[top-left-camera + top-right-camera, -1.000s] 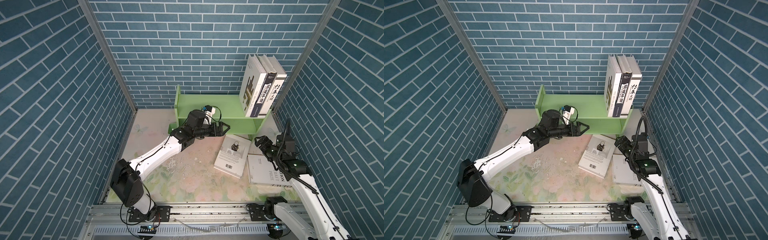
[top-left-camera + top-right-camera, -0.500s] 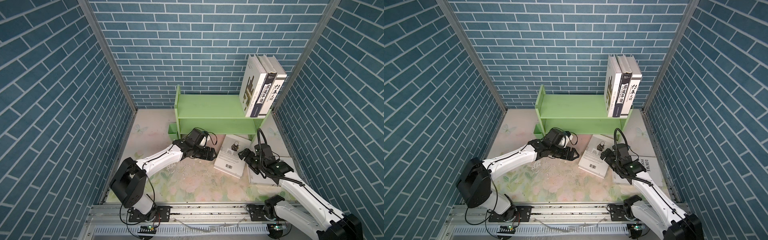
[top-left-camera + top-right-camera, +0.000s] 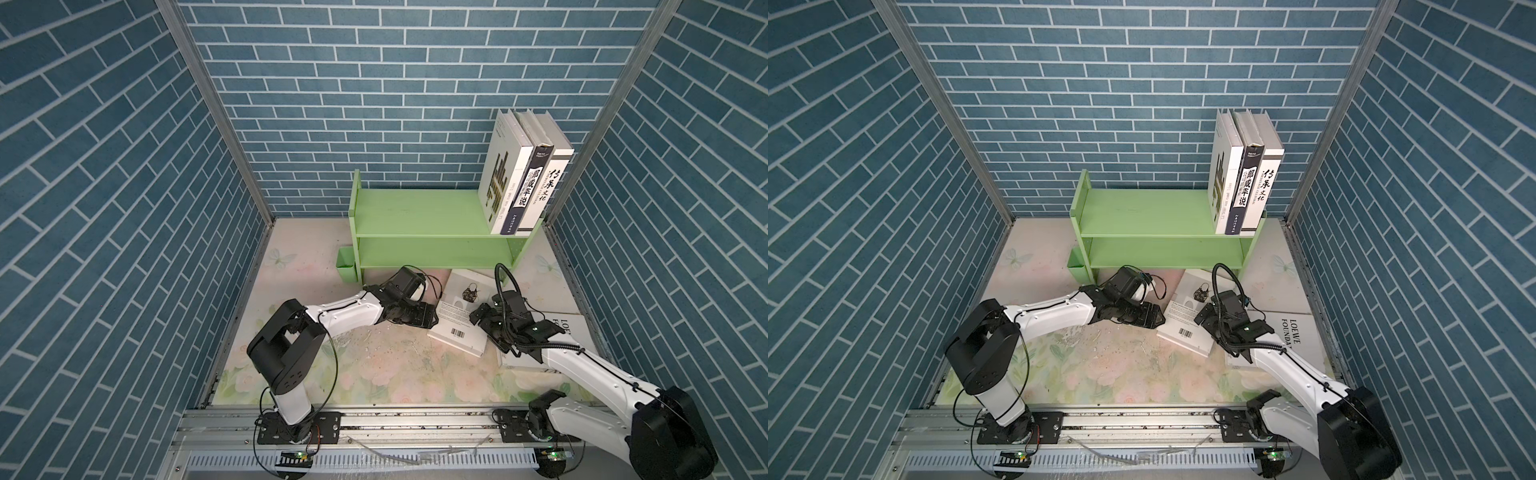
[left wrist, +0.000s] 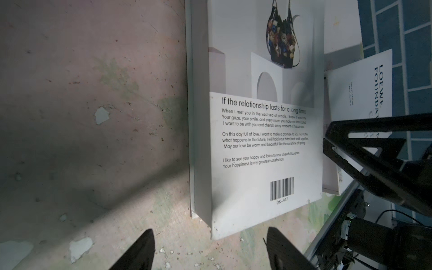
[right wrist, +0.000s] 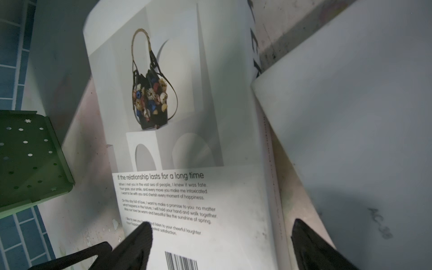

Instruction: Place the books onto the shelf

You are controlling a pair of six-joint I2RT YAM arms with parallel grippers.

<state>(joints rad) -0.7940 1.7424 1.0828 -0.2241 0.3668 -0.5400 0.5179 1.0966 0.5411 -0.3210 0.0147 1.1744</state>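
Note:
A green shelf [image 3: 419, 216] [image 3: 1142, 216] stands at the back, with three books [image 3: 519, 178] [image 3: 1241, 178] upright at its right end. A white book with a handbag picture and a barcode [image 3: 455, 328] [image 3: 1177, 322] [image 4: 264, 145] [image 5: 187, 140] lies flat on the floor mat. A second white book marked LOEWE [image 3: 571, 330] [image 3: 1298, 332] [image 4: 360, 93] lies to its right. My left gripper [image 3: 430, 320] [image 3: 1154, 320] [image 4: 210, 247] is open at the book's near left corner, with nothing between its fingers. My right gripper [image 3: 478, 320] [image 3: 1202, 320] [image 5: 222, 229] hangs open over the book's right edge.
A small green bin [image 3: 345, 264] hangs at the shelf's left foot. A perforated green panel [image 5: 30, 159] shows in the right wrist view. Blue brick walls close in on three sides, and a metal rail [image 3: 395, 419] runs along the front.
My left arm dropped from the shelf front to the floor beside the flat book, its jaws narrowing. My right gripper swung left and down over that book's right edge.

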